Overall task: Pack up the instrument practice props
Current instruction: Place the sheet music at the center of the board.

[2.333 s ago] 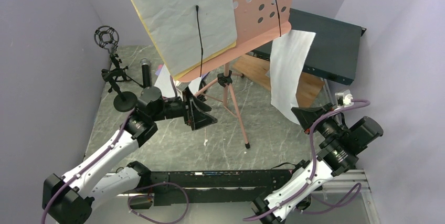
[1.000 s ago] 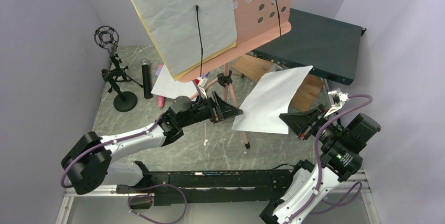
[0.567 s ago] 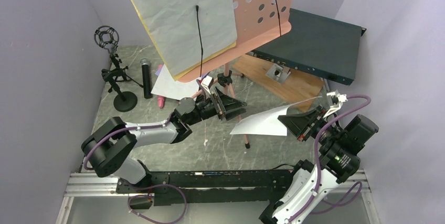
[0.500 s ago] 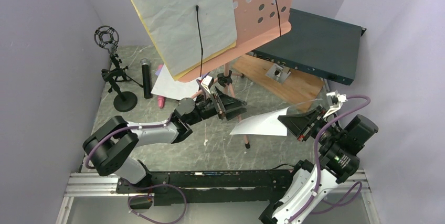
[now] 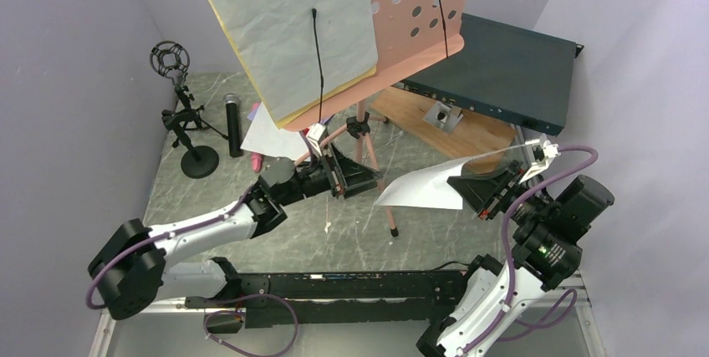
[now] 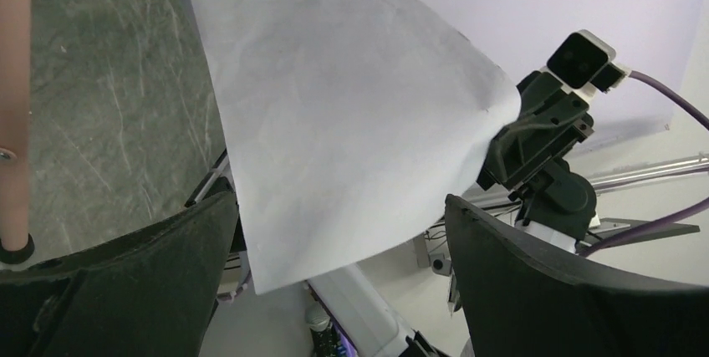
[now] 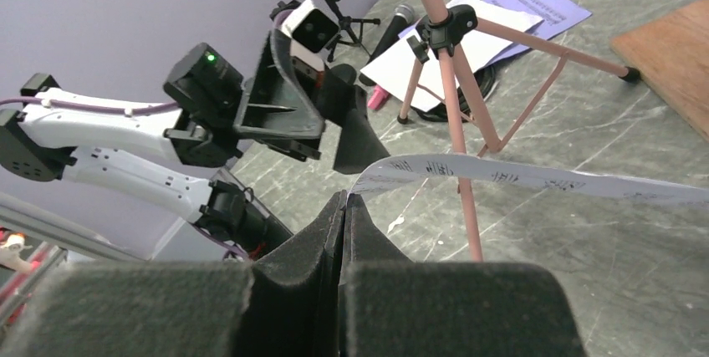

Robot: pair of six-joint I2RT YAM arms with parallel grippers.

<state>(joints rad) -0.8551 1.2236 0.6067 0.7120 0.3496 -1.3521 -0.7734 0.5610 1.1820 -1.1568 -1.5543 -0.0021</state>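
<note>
1. Top view: even, soft light from above. The violet walls (image 5: pixel 67 81) look flat, without glare.
2. Shadows on the grey desk (image 5: pixel 359 236) are faint and soft-edged.
3. Left wrist view: the near jaws are dark and soft, and the white sheet (image 6: pixel 334 123) is bright but not washed out.
4. Right wrist view: the foreground jaws are blurred, and farther things are sharp.

Gap between hands: filled by white sheet (image 5: pixel 418 191), pinched in right hand (image 5: pixel 456 183).
Beside left hand (image 5: pixel 374 176): pink tripod legs (image 5: pixel 383 205) crowd in.
Front desk (image 5: pixel 334 240): bare strip.

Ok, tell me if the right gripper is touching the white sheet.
Touching: the left wrist view shows the right gripper shut on the edge of the white sheet.
</note>
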